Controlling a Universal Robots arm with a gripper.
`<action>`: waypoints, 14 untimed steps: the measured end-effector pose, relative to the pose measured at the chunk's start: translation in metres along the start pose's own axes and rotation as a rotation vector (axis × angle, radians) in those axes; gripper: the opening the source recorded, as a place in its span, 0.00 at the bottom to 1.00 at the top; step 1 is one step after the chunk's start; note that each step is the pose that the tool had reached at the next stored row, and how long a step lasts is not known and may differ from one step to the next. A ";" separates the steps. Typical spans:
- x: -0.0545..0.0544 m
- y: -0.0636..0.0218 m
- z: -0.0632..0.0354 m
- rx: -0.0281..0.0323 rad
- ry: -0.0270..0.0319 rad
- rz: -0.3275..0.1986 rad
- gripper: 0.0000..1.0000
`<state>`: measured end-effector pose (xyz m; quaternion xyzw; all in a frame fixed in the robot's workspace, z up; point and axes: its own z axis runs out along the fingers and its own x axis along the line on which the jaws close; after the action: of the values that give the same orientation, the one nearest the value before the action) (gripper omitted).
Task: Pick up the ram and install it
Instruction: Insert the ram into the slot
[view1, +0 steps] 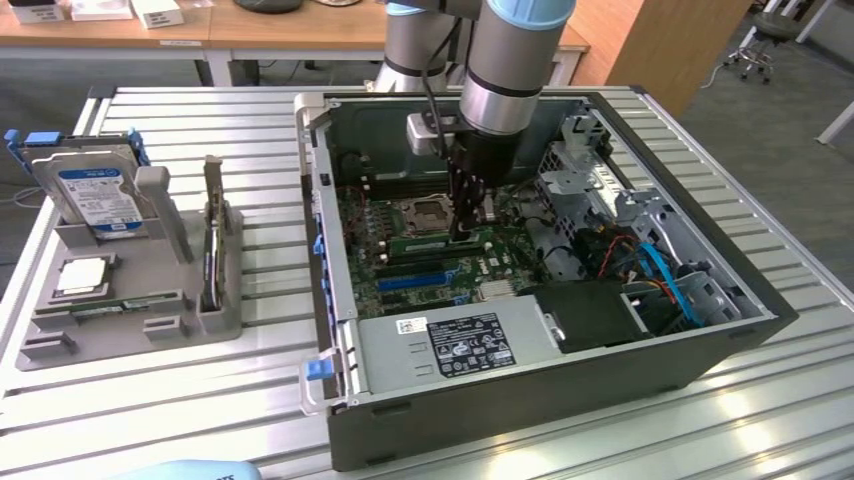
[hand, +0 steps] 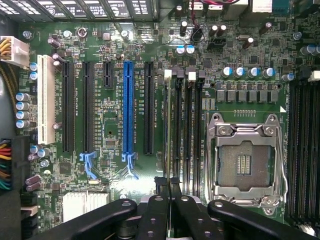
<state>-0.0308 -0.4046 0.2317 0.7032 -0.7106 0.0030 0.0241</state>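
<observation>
Slatted metal table (view1: 160, 420), open PC case (view1: 534, 400). Gripper (hand: 168, 181) low inside over motherboard (hand: 110, 125), fingers (hand: 161, 189) squeezed almost shut. Ram (hand: 168, 162) probably thin edge-on strip under fingertips, long axis along memory slots (hand: 189, 130), exterior view's left-right; grip unconfirmed. CPU socket (hand: 247, 160) just far of slots. Cables (view1: 661, 265) crowd right. Tray (view1: 40, 340), hard drive (view1: 96, 195) well apart, left.

Ext. view is lit brightly and evenly from overhead; glare is seen on the slatted table (view1: 747, 400). PC case (view1: 534, 415) interior is shaded. In wrist view, motherboard (hand: 112, 115) is lit softly; gripper (hand: 168, 186) is rendered dark.
</observation>
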 end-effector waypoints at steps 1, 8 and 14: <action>0.000 0.0000 0.0001 0.0000 0.0000 0.000 0.12; 0.000 -0.0001 0.0015 0.0000 -0.0001 0.000 0.12; -0.001 -0.0001 0.0023 0.0001 -0.0001 0.000 0.12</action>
<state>-0.0308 -0.4038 0.2293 0.7032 -0.7105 0.0029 0.0241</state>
